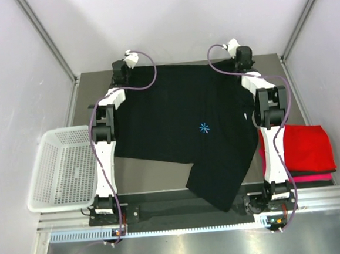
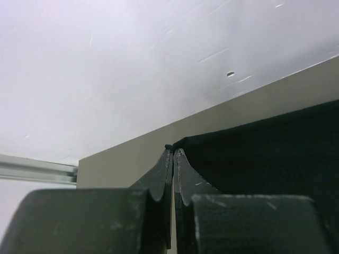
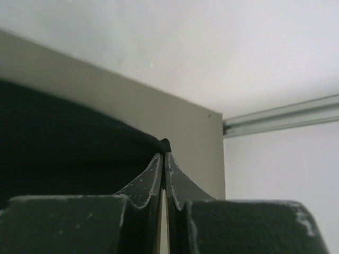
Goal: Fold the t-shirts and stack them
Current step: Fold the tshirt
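Note:
A large black t-shirt (image 1: 182, 126) with a small light-blue mark (image 1: 203, 128) lies spread over the table, its near end hanging toward the front edge. My left gripper (image 1: 120, 81) is shut on the shirt's far left corner. In the left wrist view the gripper (image 2: 174, 150) pinches the cloth (image 2: 265, 153) at its tips. My right gripper (image 1: 246, 67) is shut on the far right corner, and the right wrist view shows this gripper (image 3: 164, 152) nipping the black cloth (image 3: 63, 137). A folded red t-shirt (image 1: 301, 145) lies on a magenta one (image 1: 312, 177) at the right.
A white mesh basket (image 1: 61, 168) stands on the table at the near left. The back wall is close behind both grippers, and metal frame rails run along the sides. The grey table top (image 1: 156, 178) shows beside the shirt at the near left.

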